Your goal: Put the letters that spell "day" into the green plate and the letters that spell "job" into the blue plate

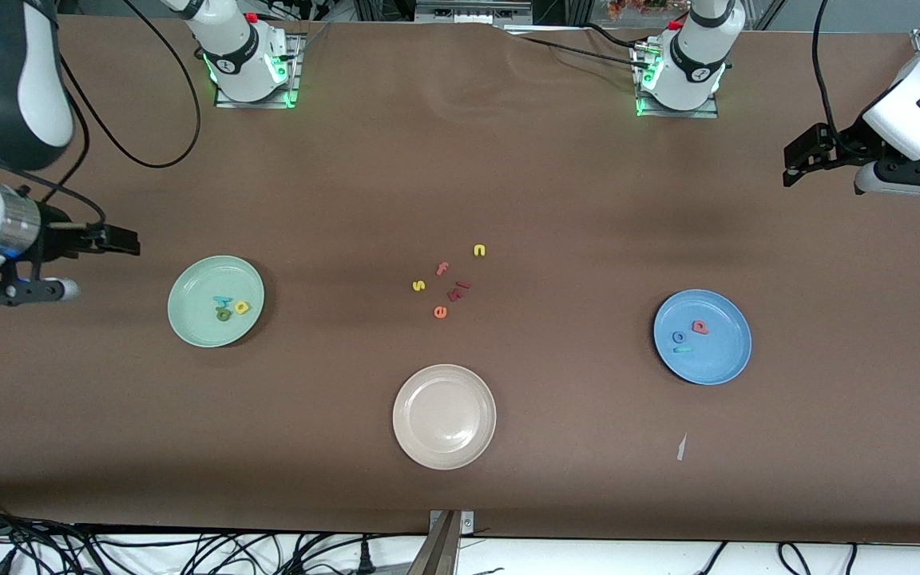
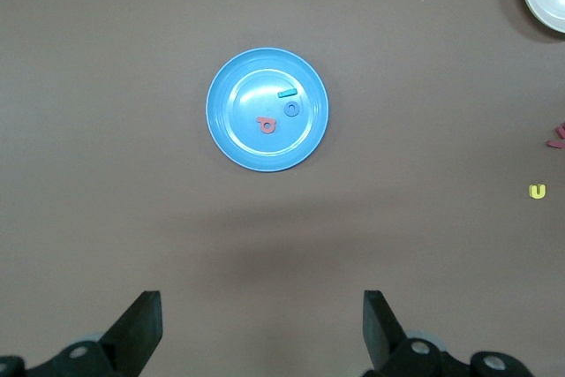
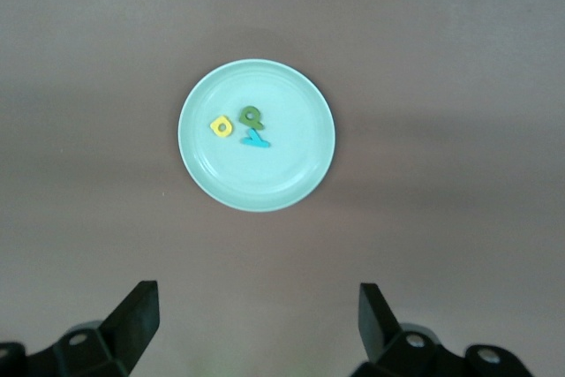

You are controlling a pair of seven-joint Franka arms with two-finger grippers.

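The pale green plate (image 1: pixel 196 283) (image 3: pixel 265 184) lies toward the right arm's end of the table. In it are a yellow round-bowled letter (image 1: pixel 242 307) (image 3: pixel 221 127), a dark green one (image 1: pixel 224 315) (image 3: pixel 252 116) and a teal "y" (image 1: pixel 223 301) (image 3: pixel 257 139). The blue plate (image 1: pixel 722 358) (image 2: pixel 237 134) lies toward the left arm's end. It holds a salmon-red letter (image 1: pixel 699 326) (image 2: pixel 267 124), a blue "o" (image 1: pixel 679 337) (image 2: pixel 291 109) and a teal "l" (image 1: pixel 682 349) (image 2: pixel 286 93). My right gripper (image 1: pixel 120 239) (image 3: pixel 256 320) hangs open and empty beside the green plate. Open and empty too, my left gripper (image 1: pixel 803 164) (image 2: pixel 262 324) is raised off to the side of the blue plate.
A beige-white plate (image 1: pixel 444 447) lies nearest the front camera, mid-table. Loose letters sit in the middle: yellow "n" (image 1: pixel 479 251), pink "f" (image 1: pixel 442 268), yellow "s" (image 1: pixel 418 285), orange "e" (image 1: pixel 440 312), dark red pieces (image 1: pixel 458 289). A paper scrap (image 1: pixel 681 447) lies near the blue plate.
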